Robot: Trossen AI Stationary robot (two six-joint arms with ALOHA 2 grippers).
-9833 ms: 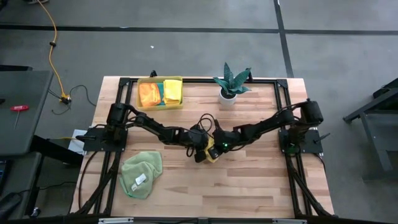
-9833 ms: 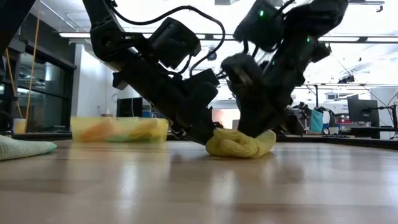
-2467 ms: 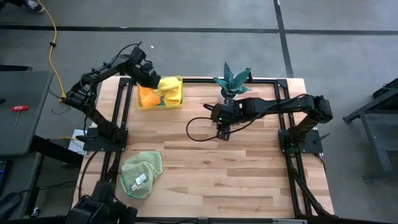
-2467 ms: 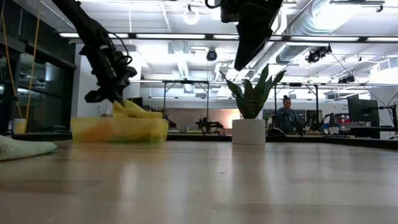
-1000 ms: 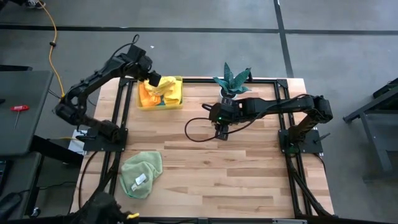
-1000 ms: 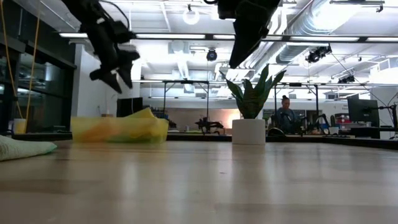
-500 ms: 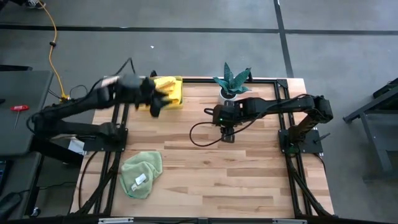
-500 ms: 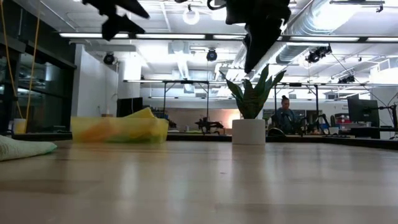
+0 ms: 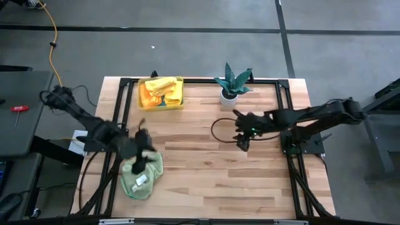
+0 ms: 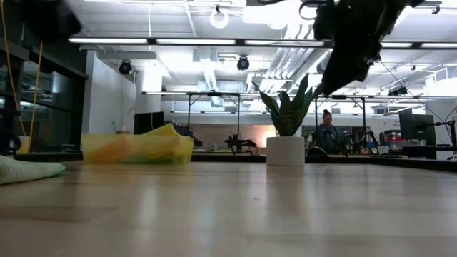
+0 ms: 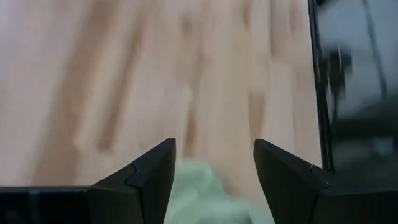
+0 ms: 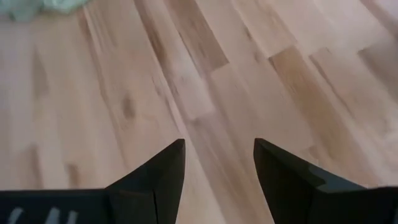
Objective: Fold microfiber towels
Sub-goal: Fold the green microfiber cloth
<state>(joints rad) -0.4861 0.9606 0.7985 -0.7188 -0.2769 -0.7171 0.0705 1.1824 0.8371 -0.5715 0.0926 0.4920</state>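
A light green towel [image 9: 150, 170] lies rumpled on the table at the near left, with a white label on top. My left gripper [image 9: 139, 164] hovers open above its far edge; in the left wrist view the towel [image 11: 194, 194] shows below the gap between the fingers [image 11: 214, 149]. They do not touch it. My right gripper [image 9: 241, 145] hangs open over bare wood right of the middle [image 12: 219, 149], high above the table in the low view [image 10: 350, 43]. Orange [image 9: 149, 95] and yellow [image 9: 164, 84] towels lie in a yellow bin [image 9: 181, 105].
The yellow bin [image 10: 136, 148] stands at the far left edge. A potted plant [image 9: 231, 84] in a white pot stands at the far edge, near the middle. Bare wood stretches across the middle and near right. A person [image 10: 327, 132] sits in the room behind.
My left gripper has swung from above the bin at the far left toward the near edge, and now hangs over the green towel. My right gripper has drifted toward the table's right edge and a little nearer. The green towel has not moved.
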